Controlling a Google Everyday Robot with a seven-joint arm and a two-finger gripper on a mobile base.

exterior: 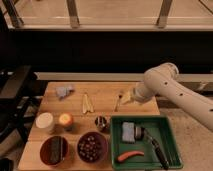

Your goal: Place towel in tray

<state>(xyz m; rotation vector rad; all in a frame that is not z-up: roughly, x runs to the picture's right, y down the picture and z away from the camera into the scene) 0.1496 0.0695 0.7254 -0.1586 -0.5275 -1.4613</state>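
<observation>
The towel (64,91) is a small crumpled grey-blue cloth at the back left of the wooden table (105,90). The green tray (170,131) sits at the front right and holds a blue-grey sponge (128,130), a black-handled brush (154,144) and a carrot (130,155). My gripper (125,98), at the end of the white arm (170,85) that reaches in from the right, hovers over the table's back middle. It is above the tray's far left corner and well to the right of the towel. It appears to hold nothing.
A fork (119,100) lies just left of the gripper and yellow tongs (87,101) lie further left. A white cylinder (44,122), an orange fruit (65,119), a metal cup (101,122) and two red bowls (53,150) (92,146) fill the front left.
</observation>
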